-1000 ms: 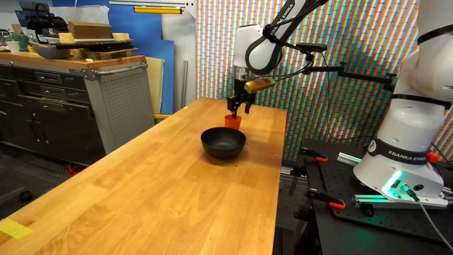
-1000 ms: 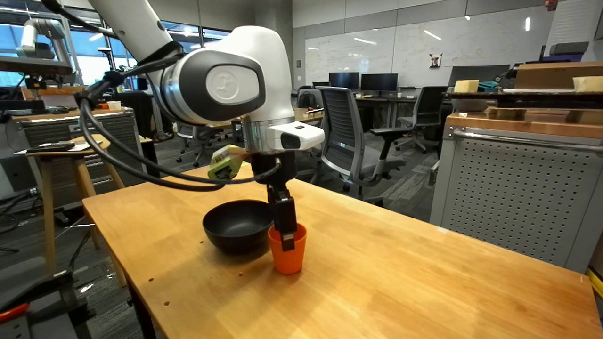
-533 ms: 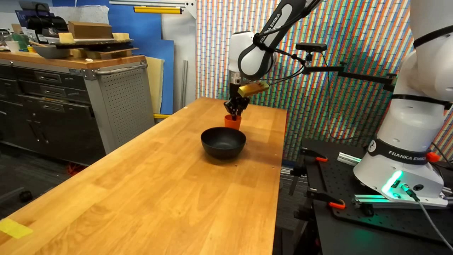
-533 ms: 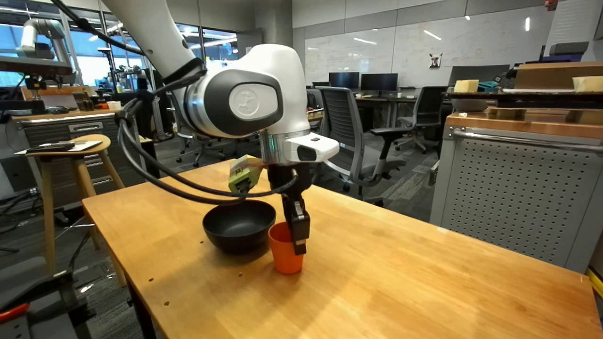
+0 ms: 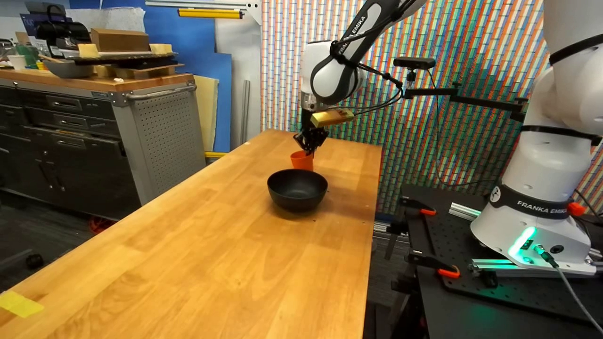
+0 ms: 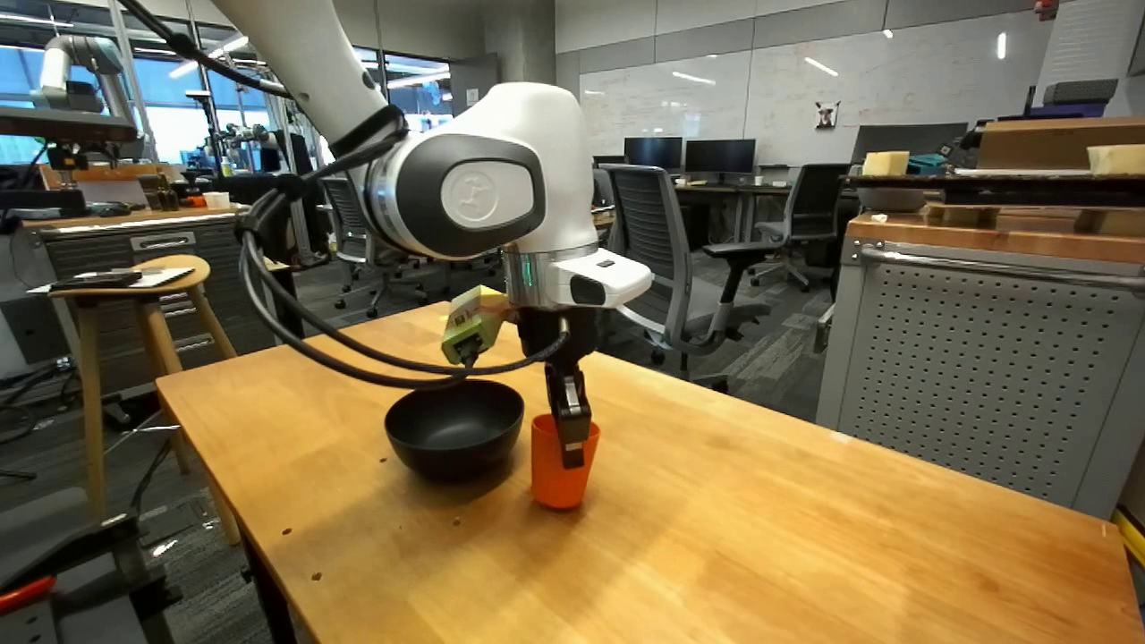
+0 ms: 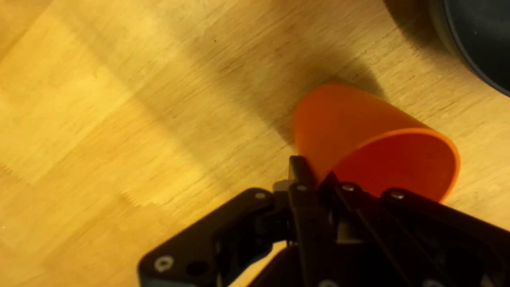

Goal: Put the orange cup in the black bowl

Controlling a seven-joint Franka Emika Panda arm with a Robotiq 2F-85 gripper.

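Note:
The orange cup point(image 6: 555, 483) sits beside the black bowl point(image 6: 452, 447), leaning slightly. My gripper point(image 7: 315, 171) is shut on the cup's wall, with one finger inside the rim and the other outside. In the wrist view the orange cup point(image 7: 338, 115) shows its open mouth to the lower right, and part of the black bowl point(image 7: 484, 36) fills the upper right corner. Both exterior views show the bowl upright with nothing visible in it. Whether the cup's base touches the table is hard to tell.
Cup and bowl are on a long wooden table point(image 5: 226, 245). A yellow tape piece point(image 5: 20, 303) marks its near corner. A grey cabinet point(image 6: 975, 358) stands past the table's side, and an office chair point(image 6: 662, 259) is behind it.
The jaws have closed from wide onto the cup's wall. The gripper first came down, then shifted sideways, and the cup has moved slightly with it and tipped. The bowl has stayed put.

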